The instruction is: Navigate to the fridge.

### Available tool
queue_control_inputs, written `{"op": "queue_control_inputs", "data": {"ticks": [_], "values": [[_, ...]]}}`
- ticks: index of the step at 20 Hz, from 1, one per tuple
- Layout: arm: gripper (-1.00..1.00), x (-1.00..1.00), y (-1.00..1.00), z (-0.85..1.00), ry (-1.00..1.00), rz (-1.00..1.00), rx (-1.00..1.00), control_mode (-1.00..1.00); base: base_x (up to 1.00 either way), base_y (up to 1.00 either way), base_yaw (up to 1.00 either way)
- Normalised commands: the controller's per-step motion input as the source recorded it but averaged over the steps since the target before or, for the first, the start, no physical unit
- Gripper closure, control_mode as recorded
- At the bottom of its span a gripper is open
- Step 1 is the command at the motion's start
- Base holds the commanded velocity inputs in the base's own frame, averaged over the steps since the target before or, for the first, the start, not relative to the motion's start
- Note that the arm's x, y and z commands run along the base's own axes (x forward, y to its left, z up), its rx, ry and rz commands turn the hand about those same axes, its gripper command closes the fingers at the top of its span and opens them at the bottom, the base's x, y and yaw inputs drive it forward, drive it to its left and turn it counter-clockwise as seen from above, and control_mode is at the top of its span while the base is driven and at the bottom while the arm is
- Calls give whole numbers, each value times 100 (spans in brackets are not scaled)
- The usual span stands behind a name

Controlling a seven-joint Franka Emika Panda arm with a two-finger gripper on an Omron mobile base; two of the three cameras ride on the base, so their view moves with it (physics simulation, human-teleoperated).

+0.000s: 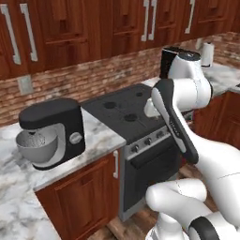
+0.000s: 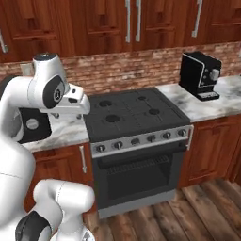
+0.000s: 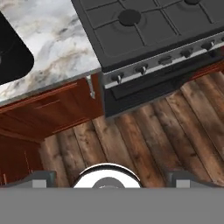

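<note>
No tall grey fridge stands ahead of me yet, so its place and finish are beyond what I can tell; I judge it a heavy, rigid unit to drive up to, never lift, its door handles the only sensible hold. Nearest, my tool (image 3: 109, 183) hangs over the brown plank floor (image 3: 144, 140), its tips barely showing, and I can tell it is open. Farther on sit the low black stove with silver knobs (image 2: 136, 136), the marble surface (image 1: 18, 187) and the black stand mixer with steel bowl (image 1: 49, 133).

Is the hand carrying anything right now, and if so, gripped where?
Nothing is held. In the hand view the hand has only bare wooden floor between its fingertips, in front of the stove.
</note>
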Motion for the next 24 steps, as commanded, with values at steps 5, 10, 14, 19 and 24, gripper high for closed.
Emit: {"op": "queue_control_inputs", "data": {"ticks": [5,10,14,19,24], "values": [[-100,0,0,0,0,0,0,100,-1,-26,-92],[-100,0,0,0,0,0,0,100,0,-39,-95],[-100,0,0,0,0,0,0,100,2,-32,-98],[-100,0,0,0,0,0,0,100,0,-14,-100],[-100,0,0,0,0,0,0,100,24,-4,-95]]}}
